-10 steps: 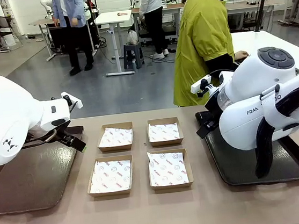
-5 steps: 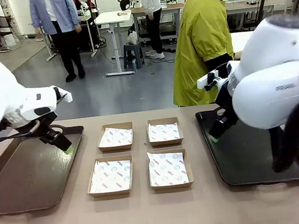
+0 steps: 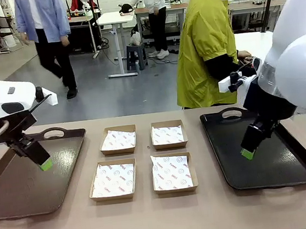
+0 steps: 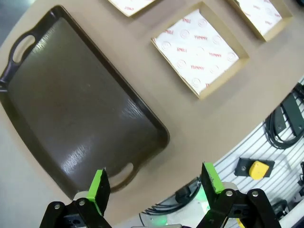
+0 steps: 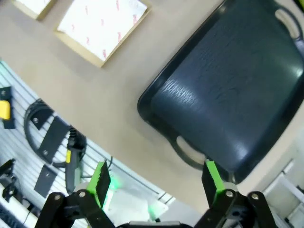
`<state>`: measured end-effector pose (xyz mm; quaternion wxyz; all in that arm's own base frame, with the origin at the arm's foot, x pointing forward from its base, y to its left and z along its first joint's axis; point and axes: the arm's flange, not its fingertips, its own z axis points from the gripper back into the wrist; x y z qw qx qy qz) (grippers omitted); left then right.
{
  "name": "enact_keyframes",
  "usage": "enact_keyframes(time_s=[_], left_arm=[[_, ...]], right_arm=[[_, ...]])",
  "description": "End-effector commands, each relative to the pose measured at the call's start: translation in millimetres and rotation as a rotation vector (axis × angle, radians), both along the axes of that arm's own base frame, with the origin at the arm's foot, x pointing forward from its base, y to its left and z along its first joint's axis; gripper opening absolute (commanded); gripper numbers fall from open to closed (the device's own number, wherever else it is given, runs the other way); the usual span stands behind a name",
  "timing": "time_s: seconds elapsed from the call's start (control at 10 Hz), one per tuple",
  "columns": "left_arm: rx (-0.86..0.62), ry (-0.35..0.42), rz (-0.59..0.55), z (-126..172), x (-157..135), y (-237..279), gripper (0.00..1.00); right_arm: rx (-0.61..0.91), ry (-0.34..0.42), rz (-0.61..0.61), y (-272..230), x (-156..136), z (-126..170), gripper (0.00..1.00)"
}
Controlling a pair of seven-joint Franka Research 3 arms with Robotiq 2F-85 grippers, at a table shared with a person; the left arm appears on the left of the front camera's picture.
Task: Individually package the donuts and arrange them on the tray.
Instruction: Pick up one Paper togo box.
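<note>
Nothing looks packed yet: the four paper-lined shallow brown cardboard boxes (image 3: 112, 180) mid-frame and both flanking dark rectangular trays (image 3: 28, 186) lie bare, with left pincer (image 4: 156, 184) and right pincer (image 5: 156, 179) both apart, unladen.

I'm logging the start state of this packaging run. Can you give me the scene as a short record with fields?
left end effector: open, holding nothing, above the left tray
right end effector: open, holding nothing, above the right tray
boxes: four, paper-lined, two rows of two between the trays
person: standing at the far side, yellow-green jacket
</note>
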<state>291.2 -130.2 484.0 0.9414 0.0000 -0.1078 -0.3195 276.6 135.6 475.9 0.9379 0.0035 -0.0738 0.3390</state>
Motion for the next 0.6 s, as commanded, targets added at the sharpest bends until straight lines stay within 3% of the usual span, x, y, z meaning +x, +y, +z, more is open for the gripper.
enact_keyframes(time_s=[0.0, 0.1, 0.4, 0.5], left_arm=[[-0.019, 0.009, 0.008, -77.1, -64.9, 28.1, 1.0], [0.0, 0.0, 0.0, 0.0, 0.0, 0.0, 1.0], [0.0, 0.015, 0.003, 0.7, -3.4, 1.3, 1.0], [-0.394, 0.126, 0.131, -3.9, 17.4, 19.4, 1.0]], right_arm=[[0.064, 0.02, -0.013, -30.6, -33.8, -69.1, 1.0], [0.0, 0.0, 0.0, 0.0, 0.0, 0.0, 1.0], [0.012, 0.01, -0.008, -1.5, 1.0, -1.1, 1.0], [0.291, 0.097, -0.071, -15.5, 16.6, 2.0, 1.0]])
